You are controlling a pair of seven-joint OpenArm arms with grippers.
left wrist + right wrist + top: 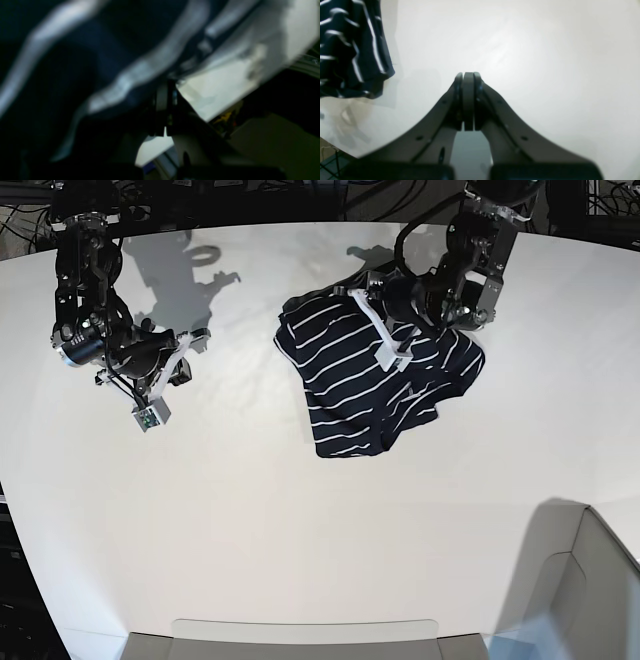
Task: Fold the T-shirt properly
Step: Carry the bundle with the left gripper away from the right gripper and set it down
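The T-shirt (365,385), dark navy with thin white stripes, lies bunched on the white table (250,520), right of centre toward the back. My left gripper (362,292) sits at the shirt's back edge. In the blurred left wrist view its jaws (165,83) are together, with the shirt's cloth (105,50) draped right at their tips. My right gripper (192,340) hovers over bare table well to the left of the shirt. In the right wrist view it (468,74) is shut and empty, with a bunched corner of the shirt (350,47) at the upper left.
A grey bin (590,580) stands at the front right corner. The rim of a pale tray (300,628) shows at the front edge. Cables and dark frames run behind the table's back edge (300,200).
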